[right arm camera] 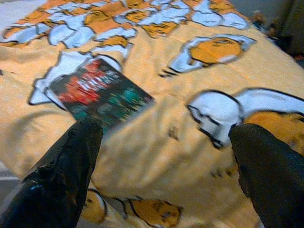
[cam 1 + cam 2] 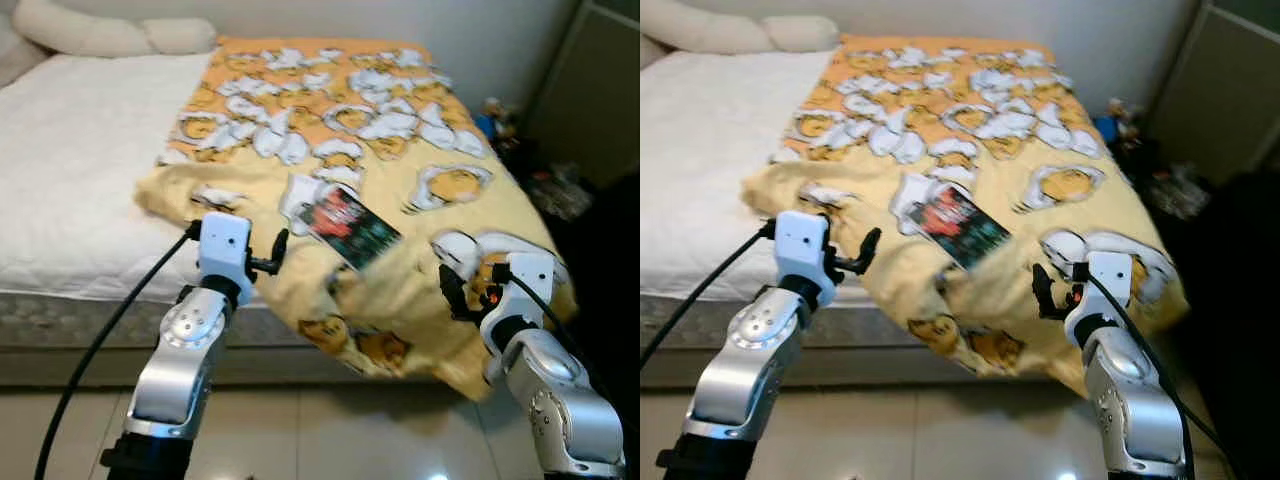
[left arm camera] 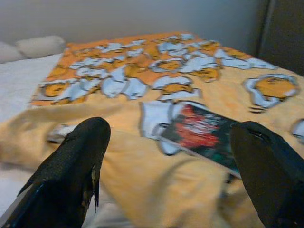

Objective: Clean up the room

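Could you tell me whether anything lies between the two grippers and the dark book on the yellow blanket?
Nothing visible does. The dark book lies flat on the yellow blanket, uncovered. The left gripper and the right gripper are both open, short of it near the bed's edge, with only rumpled blanket between them and the book.

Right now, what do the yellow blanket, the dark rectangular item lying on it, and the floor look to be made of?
Yellow blanket: soft fleece-like fabric, matte; it bunches and drapes in folds over the bed edge.
Dark rectangular item: probably a printed paper or card cover, flat and thin with crisp corners; too blurred to be sure.
Floor: glossy pale tile, judging by a grout line and a bright reflection.
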Robot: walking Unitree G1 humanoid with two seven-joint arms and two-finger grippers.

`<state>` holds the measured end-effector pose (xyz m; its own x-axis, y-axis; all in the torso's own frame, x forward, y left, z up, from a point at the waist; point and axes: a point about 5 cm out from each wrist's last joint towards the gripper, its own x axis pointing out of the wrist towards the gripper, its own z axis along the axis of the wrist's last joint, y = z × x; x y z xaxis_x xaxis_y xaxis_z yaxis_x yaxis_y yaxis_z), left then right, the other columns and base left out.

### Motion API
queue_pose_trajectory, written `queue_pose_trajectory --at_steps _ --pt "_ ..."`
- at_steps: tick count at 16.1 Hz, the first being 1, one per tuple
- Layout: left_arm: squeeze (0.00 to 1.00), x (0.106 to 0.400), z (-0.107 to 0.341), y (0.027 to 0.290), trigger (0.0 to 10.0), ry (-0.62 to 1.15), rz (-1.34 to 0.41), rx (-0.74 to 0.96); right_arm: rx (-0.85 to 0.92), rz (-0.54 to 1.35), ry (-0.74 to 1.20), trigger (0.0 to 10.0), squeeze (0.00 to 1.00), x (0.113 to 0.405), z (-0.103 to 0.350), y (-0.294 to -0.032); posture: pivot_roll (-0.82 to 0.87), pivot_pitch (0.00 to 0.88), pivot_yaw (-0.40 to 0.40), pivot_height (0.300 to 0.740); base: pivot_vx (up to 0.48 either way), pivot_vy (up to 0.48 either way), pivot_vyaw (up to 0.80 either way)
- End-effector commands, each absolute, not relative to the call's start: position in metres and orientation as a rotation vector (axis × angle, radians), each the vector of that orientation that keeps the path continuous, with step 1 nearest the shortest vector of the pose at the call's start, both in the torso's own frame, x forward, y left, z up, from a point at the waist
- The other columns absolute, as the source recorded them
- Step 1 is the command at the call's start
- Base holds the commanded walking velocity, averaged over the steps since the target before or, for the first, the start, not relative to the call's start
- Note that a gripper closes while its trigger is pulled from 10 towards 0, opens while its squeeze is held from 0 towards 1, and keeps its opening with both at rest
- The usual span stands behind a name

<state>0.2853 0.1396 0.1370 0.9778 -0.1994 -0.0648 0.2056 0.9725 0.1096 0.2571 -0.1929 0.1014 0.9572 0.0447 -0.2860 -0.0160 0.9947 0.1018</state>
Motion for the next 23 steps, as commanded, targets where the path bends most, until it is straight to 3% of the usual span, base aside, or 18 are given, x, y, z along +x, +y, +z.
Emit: queue_pose_trajectory --at_steps 1,17,23 --pt "0.84 0.285 0.139 0.146 10.0 0.050 -0.184 0.127 0.103 0.055 0.295 10.0 0.00 0.257 0.101 -0.186 -0.02 0.000 -0.008 0.740 0.416 0.000 0.00" --pt "0.84 0.283 0.138 0.145 10.0 0.059 -0.209 0.130 0.080 0.076 0.320 10.0 0.00 0.255 0.094 -0.181 -0.01 0.000 0.001 0.740 0.416 0.000 0.00" --pt "0.82 0.281 0.138 0.140 10.0 0.063 -0.236 0.109 0.064 0.067 0.367 10.0 0.00 0.255 0.090 -0.189 -0.01 0.000 -0.009 0.740 0.344 0.000 0.63"
